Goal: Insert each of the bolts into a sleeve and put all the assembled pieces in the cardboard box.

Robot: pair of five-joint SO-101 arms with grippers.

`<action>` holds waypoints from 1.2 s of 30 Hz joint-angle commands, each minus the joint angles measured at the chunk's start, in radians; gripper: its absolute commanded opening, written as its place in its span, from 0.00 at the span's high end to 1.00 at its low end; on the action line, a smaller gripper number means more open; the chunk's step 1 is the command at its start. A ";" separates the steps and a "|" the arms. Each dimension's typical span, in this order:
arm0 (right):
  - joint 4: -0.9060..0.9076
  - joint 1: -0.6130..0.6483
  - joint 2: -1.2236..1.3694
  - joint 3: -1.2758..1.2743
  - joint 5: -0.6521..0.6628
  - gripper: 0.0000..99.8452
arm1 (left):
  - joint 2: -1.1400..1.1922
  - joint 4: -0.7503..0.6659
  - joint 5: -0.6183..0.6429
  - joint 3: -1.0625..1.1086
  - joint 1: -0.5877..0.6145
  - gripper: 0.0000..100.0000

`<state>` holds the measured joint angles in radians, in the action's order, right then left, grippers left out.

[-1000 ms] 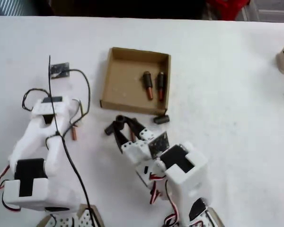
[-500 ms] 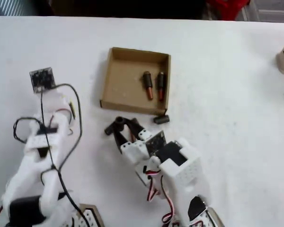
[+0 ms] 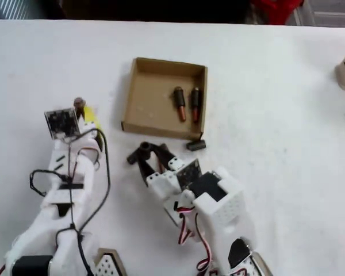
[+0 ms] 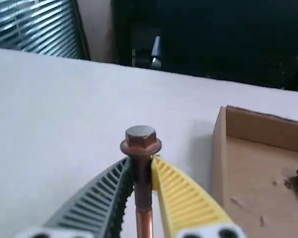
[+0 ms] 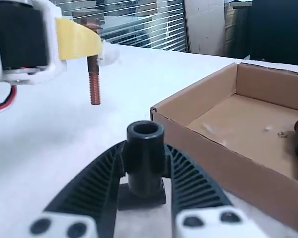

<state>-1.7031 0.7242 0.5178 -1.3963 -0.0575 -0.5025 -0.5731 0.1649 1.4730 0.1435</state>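
The left gripper (image 4: 141,171) has its grey & yellow jaws clamped tight on a bolt (image 4: 140,141), gripping the shank just under the hex head. The bolt stands upright w/ its threaded end hanging free above the table (image 3: 264,86). In the high view it sits left of centre. The right gripper (image 5: 145,166) has its black jaws closed round a black sleeve (image 5: 145,144), which is upright w/ the open bore facing up. That's at centre of the high view, just below the cardboard box (image 3: 161,127). Bolt & sleeve are apart, the bolt not over the bore. The box sits upper centre. Two assembled pieces (image 3: 179,103) lie side by side inside it, nr its right wall. A loose sleeve (image 3: 196,145) lies on its side on the table, just beside the box's lower right corner
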 commanded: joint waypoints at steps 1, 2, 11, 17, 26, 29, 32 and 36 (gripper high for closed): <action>-0.022 0.007 -0.007 0.023 0.012 0.98 | -0.085 -0.244 -0.011 0.077 -0.079 0.98; -0.022 0.007 -0.007 0.023 0.012 0.98 | -0.102 -0.264 -0.011 0.097 -0.101 0.98; -0.019 0.007 -0.005 0.023 0.012 0.98 | -0.340 -0.092 -0.005 0.132 -0.216 0.98; -0.019 0.007 -0.005 0.023 0.012 0.98 | -0.578 0.203 -0.005 0.132 -0.292 0.98; -0.018 0.028 -0.004 0.018 0.012 0.98 | -0.970 0.603 -0.003 0.137 -0.381 0.98; -0.018 0.030 -0.004 0.018 0.012 0.98 | -1.061 0.721 -0.003 0.137 -0.414 0.98; -0.018 0.030 -0.004 0.017 0.012 0.98 | -1.132 0.816 -0.003 0.137 -0.427 0.98; -0.018 0.030 -0.004 0.003 0.012 0.98 | -1.193 0.890 -0.003 0.138 -0.424 0.98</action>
<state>-1.7031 0.7488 0.5178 -1.3871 -0.0560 -1.6210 0.2662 0.1649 1.6218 -0.2708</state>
